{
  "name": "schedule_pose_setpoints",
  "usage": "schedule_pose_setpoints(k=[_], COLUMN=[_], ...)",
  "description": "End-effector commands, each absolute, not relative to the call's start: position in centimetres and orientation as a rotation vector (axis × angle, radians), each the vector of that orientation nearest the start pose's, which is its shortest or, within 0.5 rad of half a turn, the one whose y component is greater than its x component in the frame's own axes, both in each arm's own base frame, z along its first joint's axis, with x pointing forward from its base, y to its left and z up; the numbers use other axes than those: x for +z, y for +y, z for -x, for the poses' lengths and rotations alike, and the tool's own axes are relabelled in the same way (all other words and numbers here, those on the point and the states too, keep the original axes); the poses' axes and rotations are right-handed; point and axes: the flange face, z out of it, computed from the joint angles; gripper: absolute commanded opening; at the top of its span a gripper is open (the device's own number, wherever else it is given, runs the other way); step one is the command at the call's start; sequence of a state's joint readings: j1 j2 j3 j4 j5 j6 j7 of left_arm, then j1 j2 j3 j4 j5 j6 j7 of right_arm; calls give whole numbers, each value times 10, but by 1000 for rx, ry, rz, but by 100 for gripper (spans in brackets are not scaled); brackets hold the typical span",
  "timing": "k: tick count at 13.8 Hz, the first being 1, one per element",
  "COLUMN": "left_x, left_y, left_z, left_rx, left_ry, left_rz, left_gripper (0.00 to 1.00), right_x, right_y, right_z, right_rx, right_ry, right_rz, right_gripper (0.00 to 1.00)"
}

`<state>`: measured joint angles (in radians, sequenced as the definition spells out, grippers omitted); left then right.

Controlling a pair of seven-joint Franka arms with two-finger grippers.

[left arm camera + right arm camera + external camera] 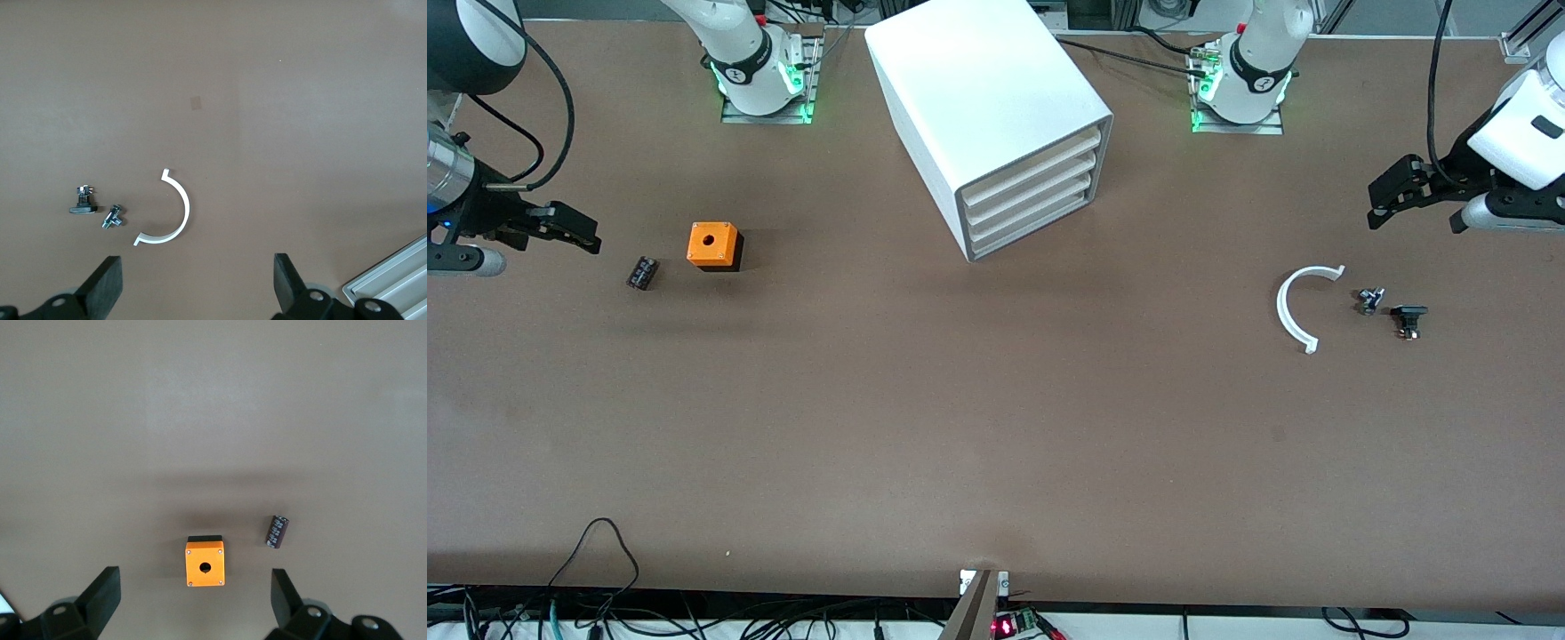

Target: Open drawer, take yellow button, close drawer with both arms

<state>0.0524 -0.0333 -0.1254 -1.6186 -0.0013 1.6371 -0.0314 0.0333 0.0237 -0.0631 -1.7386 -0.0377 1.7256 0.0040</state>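
The white cabinet (996, 116) stands at the middle of the table, close to the robots' bases. Its four drawers are all shut, and the drawer (1033, 165) is the uppermost one. The button is hidden. My left gripper (1376, 206) hangs open and empty at the left arm's end of the table. In the left wrist view (198, 287) its fingers stand wide apart over bare table. My right gripper (591, 233) hangs open and empty at the right arm's end. In the right wrist view (193, 600) it is near the orange cube.
An orange cube with a hole (713, 244) (205, 565) and a small black cylinder (642, 272) (277, 531) lie toward the right arm's end. A white curved strip (1294, 311) (175, 213), a small metal part (1369, 300) (112, 217) and a small black part (1408, 318) (83, 203) lie toward the left arm's end.
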Motion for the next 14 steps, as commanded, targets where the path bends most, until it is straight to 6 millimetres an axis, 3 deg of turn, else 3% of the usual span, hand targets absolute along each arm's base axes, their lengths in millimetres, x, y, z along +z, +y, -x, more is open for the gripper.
schedule_pose_setpoints(k=[1, 14], left_x=[629, 632], left_y=[-45, -46], left_z=[-545, -553], left_rx=[-57, -66], left_ry=[94, 97], left_rz=[3150, 3158], left_gripper=[100, 100], right_x=[553, 552], right_y=[-18, -18], right_z=[-563, -563], right_rx=[42, 46], right_ry=[39, 39], right_rz=[3158, 3158], right_gripper=[100, 100])
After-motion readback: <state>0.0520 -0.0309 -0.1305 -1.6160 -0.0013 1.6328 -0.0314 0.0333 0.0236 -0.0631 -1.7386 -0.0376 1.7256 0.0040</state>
